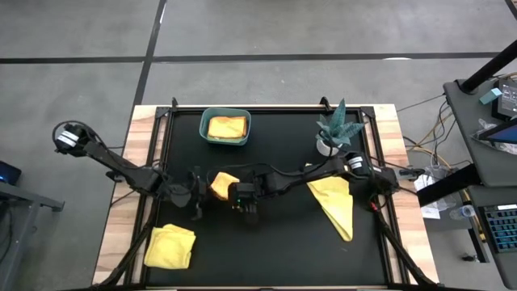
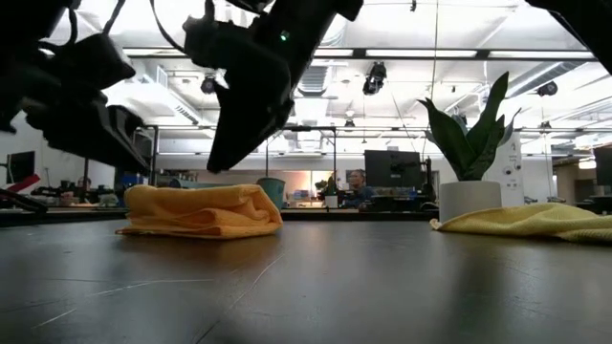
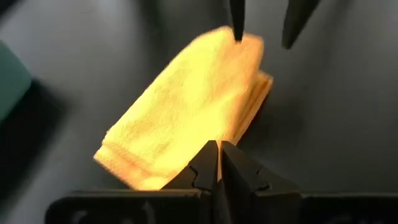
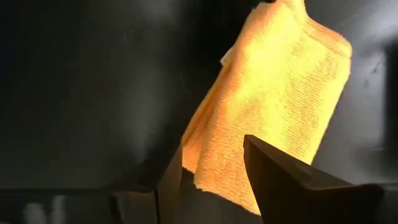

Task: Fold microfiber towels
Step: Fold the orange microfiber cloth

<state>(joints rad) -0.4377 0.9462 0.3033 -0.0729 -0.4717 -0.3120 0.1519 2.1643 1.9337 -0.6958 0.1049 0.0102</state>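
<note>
A folded orange microfiber towel [image 1: 224,184] lies flat on the black mat [image 1: 283,242] near the middle, and no gripper touches it. My left gripper [image 3: 219,149] is shut and hovers at the towel's left end, just clear of it. My right gripper [image 4: 208,180] is open and hangs above the towel's right end [image 2: 258,205], with its fingers [image 3: 236,22] clear of the cloth. Another orange towel [image 1: 226,127] lies inside the teal bin [image 1: 206,133]. One yellow towel [image 1: 335,206] lies spread in a long triangle at the right. A second yellow towel [image 1: 170,246] lies folded into a rough square at the near left.
A small potted plant [image 1: 335,129] stands at the far right of the mat, close to my right arm. The teal bin sits at the far middle. The mat's raised frame [image 1: 380,162] runs around the work area. Bare mat lies between the orange towel and the near edge.
</note>
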